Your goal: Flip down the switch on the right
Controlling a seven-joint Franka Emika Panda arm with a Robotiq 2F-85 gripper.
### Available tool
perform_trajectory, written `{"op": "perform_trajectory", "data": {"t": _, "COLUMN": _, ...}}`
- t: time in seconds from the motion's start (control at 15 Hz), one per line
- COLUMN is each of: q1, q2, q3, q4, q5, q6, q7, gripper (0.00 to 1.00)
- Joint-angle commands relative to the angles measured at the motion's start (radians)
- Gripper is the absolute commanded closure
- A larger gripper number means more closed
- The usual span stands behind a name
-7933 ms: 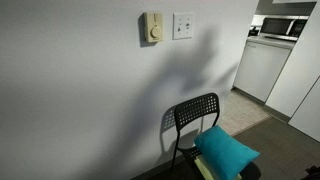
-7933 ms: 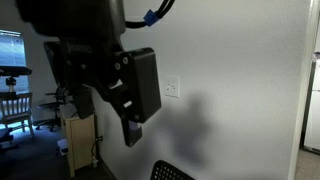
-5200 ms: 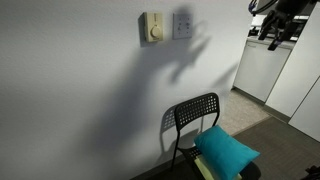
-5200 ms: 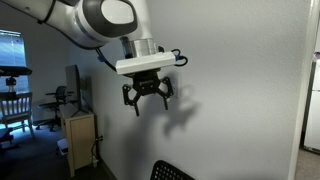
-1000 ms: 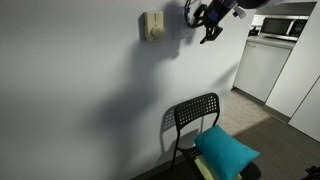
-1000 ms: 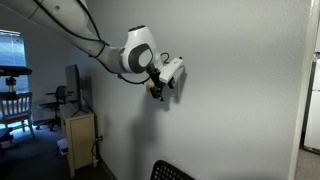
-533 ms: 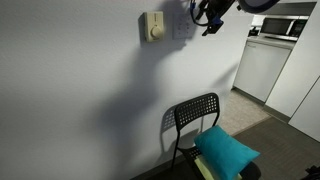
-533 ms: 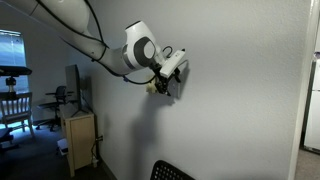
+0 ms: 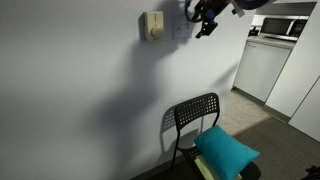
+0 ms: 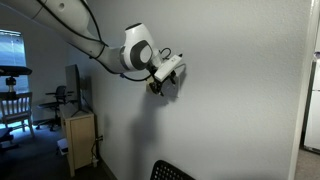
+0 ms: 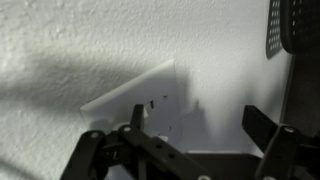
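The switch (image 11: 140,95) is a small white square plate on the white wall, with tiny dark toggles on its face in the wrist view. In an exterior view it lies in shadow (image 9: 179,30) just right of the beige dial box (image 9: 152,27). My gripper (image 11: 200,122) is open, its left finger over the plate's right part and its right finger over bare wall. In both exterior views the gripper (image 9: 197,22) (image 10: 162,85) is right up at the wall. In the exterior view from the side the gripper partly hides the switch. Whether a finger touches a toggle I cannot tell.
A black chair (image 9: 195,115) stands below by the wall with a teal cushion (image 9: 226,150) on it. White kitchen units (image 9: 262,65) are at the far right. A wooden cabinet (image 10: 80,140) and a chair back (image 10: 170,171) show in an exterior view.
Over the last second the gripper has stayed at the switch plate and shifted slightly up along the wall. Several seconds ago it was away from the wall.
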Motion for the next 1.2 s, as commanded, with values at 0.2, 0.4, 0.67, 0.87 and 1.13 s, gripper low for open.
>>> {"op": "perform_trajectory", "data": {"t": 0.2, "q1": -0.013, "q2": 0.031, "q3": 0.013, "q4": 0.047, "q5": 0.067, "q6": -0.056, "q7": -0.033, "gripper": 0.0}}
{"op": "perform_trajectory", "data": {"t": 0.4, "q1": -0.037, "q2": 0.039, "q3": 0.04, "q4": 0.08, "q5": 0.069, "q6": -0.222, "q7": -0.018, "gripper": 0.0}}
{"op": "perform_trajectory", "data": {"t": 0.67, "q1": -0.039, "q2": 0.054, "q3": 0.041, "q4": 0.117, "q5": 0.072, "q6": -0.351, "q7": -0.02, "gripper": 0.0}}
{"op": "perform_trajectory", "data": {"t": 0.87, "q1": -0.037, "q2": 0.055, "q3": 0.039, "q4": 0.125, "q5": 0.063, "q6": -0.388, "q7": -0.013, "gripper": 0.0}}
{"op": "perform_trajectory", "data": {"t": 1.13, "q1": -0.04, "q2": 0.044, "q3": 0.038, "q4": 0.11, "q5": 0.064, "q6": -0.35, "q7": -0.016, "gripper": 0.0}}
